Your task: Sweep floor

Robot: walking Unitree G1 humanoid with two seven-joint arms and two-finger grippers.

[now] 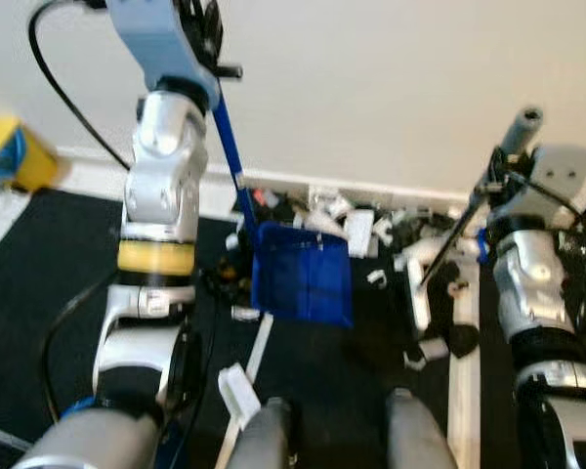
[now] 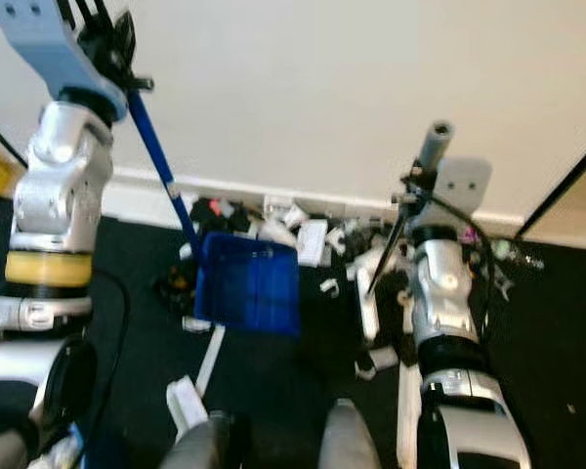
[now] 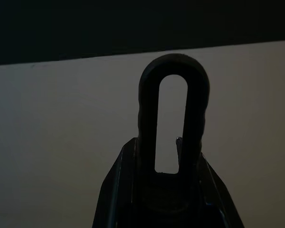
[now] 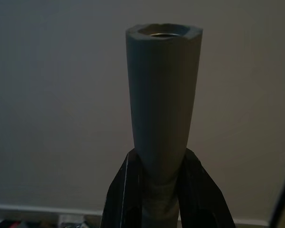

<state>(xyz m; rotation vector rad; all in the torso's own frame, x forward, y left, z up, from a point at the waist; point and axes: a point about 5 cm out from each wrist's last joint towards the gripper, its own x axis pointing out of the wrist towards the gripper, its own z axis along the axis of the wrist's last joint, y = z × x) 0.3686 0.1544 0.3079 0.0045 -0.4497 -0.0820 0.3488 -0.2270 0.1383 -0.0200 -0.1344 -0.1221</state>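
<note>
Against the wall, left claw (image 3: 168,190) grasping blue dustpan (image 1: 303,272) handle, right claw (image 4: 166,190) clenched on broom handle (image 4: 164,95), broom head hidden among litter (image 1: 371,230)

A big pale wall (image 1: 391,88) fills the top of the picture. A white strip (image 1: 88,176) runs along its bottom edge. A yellow thing (image 1: 15,151) sits at the far left, touching a blue bit. At the far right, a dark edge (image 2: 566,186) slants by a tan patch (image 2: 571,220).
</note>
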